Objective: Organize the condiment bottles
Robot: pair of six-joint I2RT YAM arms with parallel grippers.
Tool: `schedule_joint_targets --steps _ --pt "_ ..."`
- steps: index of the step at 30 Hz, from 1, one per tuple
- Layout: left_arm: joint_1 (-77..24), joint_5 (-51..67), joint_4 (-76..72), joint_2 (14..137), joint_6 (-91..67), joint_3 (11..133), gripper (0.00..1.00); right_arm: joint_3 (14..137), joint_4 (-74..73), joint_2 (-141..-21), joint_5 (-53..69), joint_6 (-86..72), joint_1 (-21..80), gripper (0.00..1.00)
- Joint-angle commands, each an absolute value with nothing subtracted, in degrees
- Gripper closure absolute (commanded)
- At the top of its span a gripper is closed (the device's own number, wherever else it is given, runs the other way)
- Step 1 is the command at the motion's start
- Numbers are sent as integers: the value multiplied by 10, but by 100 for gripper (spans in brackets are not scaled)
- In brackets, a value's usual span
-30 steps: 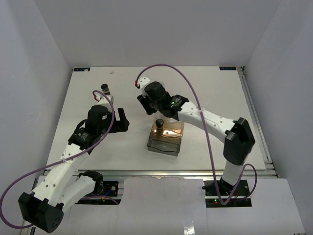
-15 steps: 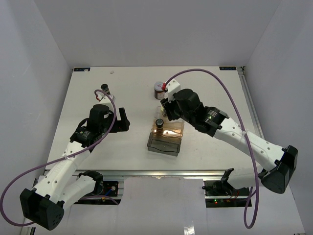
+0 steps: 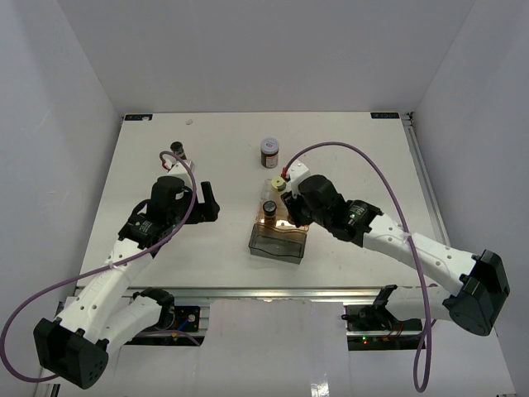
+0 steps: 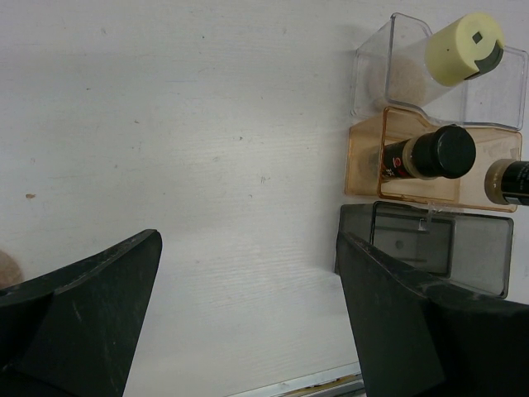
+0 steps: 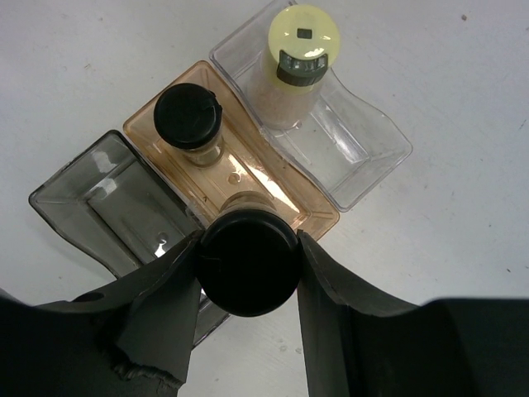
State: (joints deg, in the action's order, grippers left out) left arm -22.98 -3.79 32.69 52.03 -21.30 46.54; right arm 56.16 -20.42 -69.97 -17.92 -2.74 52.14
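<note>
My right gripper [image 5: 248, 241] is shut on a black-capped bottle [image 5: 248, 269], held upright over the near end of the amber bin [image 5: 149, 124]. That bin also holds another black-capped bottle [image 5: 188, 116]. A yellow-capped bottle [image 5: 303, 37] stands in the clear bin [image 5: 364, 149] beside it. The smoky bin [image 5: 91, 198] on the other side shows nothing inside. My left gripper [image 3: 207, 198] stands open over bare table, left of the bins. A red-labelled jar [image 3: 269, 151] and a black-capped bottle [image 3: 177, 149] stand loose at the back.
The three bins [image 3: 279, 227] sit in a row near the table's middle front. The table's metal front edge [image 4: 306, 382] runs well in front of my left gripper's fingers [image 4: 388, 322]. White walls enclose the table on three sides.
My right arm has swung from the back centre toward the front and right, carrying the black-capped bottle to the bins. The red-labelled jar came into view. The left arm barely moved.
</note>
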Motion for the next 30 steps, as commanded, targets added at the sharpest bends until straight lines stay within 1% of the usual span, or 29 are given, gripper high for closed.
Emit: schedule_joint_targets --steps 1,17,30 --pt "-228 -34 321 517 -215 470 2 545 -128 -708 -175 -37 519 92" --pt "-228 -38 317 519 -213 465 2 503 -34 -771 -186 -25 519 92" --pt "-227 -40 317 517 -211 465 2 499 11 -809 -190 -25 517 92"
